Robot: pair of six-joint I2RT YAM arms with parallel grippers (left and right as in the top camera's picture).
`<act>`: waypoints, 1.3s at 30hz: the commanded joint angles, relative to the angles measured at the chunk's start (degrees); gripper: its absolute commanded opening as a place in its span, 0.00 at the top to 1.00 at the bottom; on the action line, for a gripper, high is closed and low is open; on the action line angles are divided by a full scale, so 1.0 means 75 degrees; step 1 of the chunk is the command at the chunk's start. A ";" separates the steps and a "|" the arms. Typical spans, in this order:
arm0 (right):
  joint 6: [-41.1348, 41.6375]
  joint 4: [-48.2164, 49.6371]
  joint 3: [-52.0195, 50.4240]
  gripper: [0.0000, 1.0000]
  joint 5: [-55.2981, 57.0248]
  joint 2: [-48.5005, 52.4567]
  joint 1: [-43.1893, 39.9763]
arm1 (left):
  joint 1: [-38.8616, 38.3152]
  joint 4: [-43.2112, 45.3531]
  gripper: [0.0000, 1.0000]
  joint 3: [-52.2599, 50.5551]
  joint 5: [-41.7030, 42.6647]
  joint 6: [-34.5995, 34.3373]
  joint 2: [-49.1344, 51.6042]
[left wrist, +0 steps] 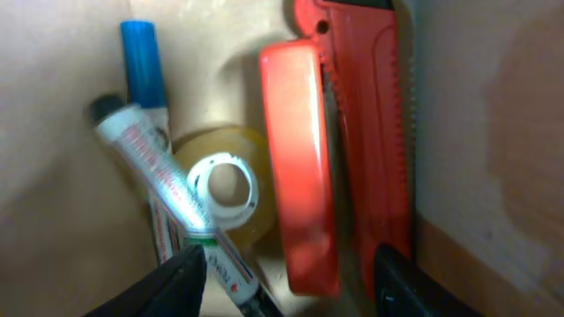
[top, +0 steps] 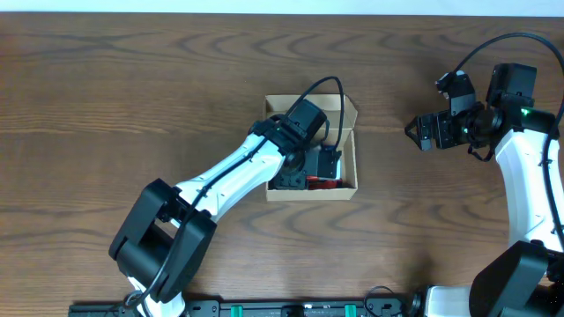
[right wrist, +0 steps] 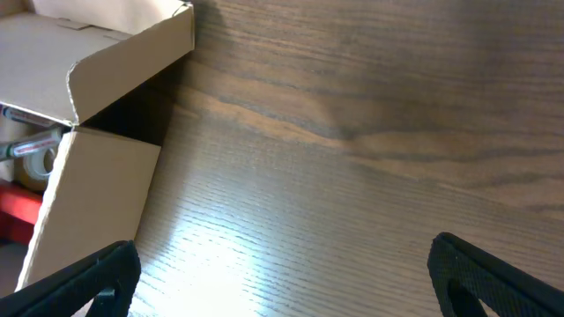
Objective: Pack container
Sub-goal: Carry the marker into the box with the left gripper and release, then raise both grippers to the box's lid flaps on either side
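The tan cardboard container [top: 350, 114] sits open mid-table; it also shows in the right wrist view [right wrist: 97, 167]. My left gripper [top: 310, 169] reaches down inside it, open and holding nothing [left wrist: 286, 286]. Below its fingers lie a red box cutter [left wrist: 352, 141], a roll of clear tape [left wrist: 220, 185], a blue-capped marker [left wrist: 141, 66] and a black-capped marker [left wrist: 163, 180]. The red tool shows at the box's near wall from above [top: 328, 183]. My right gripper [top: 414, 130] hovers open and empty over bare table to the right of the box [right wrist: 282, 273].
The dark wood table [top: 132, 106] surrounds the box. The box's flap lid [right wrist: 132, 48] stands open toward the far side of the table. A black rail [top: 291, 308] runs along the front edge.
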 commanded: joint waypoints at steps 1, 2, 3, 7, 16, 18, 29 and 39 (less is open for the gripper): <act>0.0119 0.0012 -0.0038 0.01 -0.0085 0.0023 -0.0061 | 0.0026 -0.0391 0.34 0.0752 -0.0172 -0.0399 -0.0140; 0.0119 0.0012 -0.0038 0.01 -0.0085 0.0023 -0.0061 | 0.0026 -0.0548 0.34 0.0976 -0.0172 -0.0484 -0.0189; 0.0119 0.0012 -0.0038 0.01 -0.0085 0.0023 -0.0061 | 0.0035 -0.0720 0.34 0.1247 -0.0172 -0.0624 -0.0245; 0.0122 0.0006 -0.0038 0.01 -0.0085 0.0023 -0.0058 | 0.0041 -0.1154 0.23 0.2186 -0.0323 -0.1804 -0.0399; 0.0297 -0.0099 -0.0038 0.01 -0.0743 0.0023 -0.0058 | 0.0688 -0.2404 0.04 0.3401 -0.1408 -0.4747 -0.0466; 0.0560 -0.0105 -0.0038 0.03 -0.1343 0.0023 -0.0050 | 0.1110 -0.2702 0.07 0.3401 -0.1043 -0.5295 -0.0484; 0.2127 -0.0076 -0.0044 0.99 -0.1894 0.0350 0.0437 | 0.4374 -0.2751 0.67 0.2582 0.3171 -0.5665 -0.0446; 0.2530 0.0358 -0.0041 0.99 -0.2693 0.1830 0.0918 | 0.5388 -0.1288 0.94 0.0819 0.4415 -0.5732 -0.0443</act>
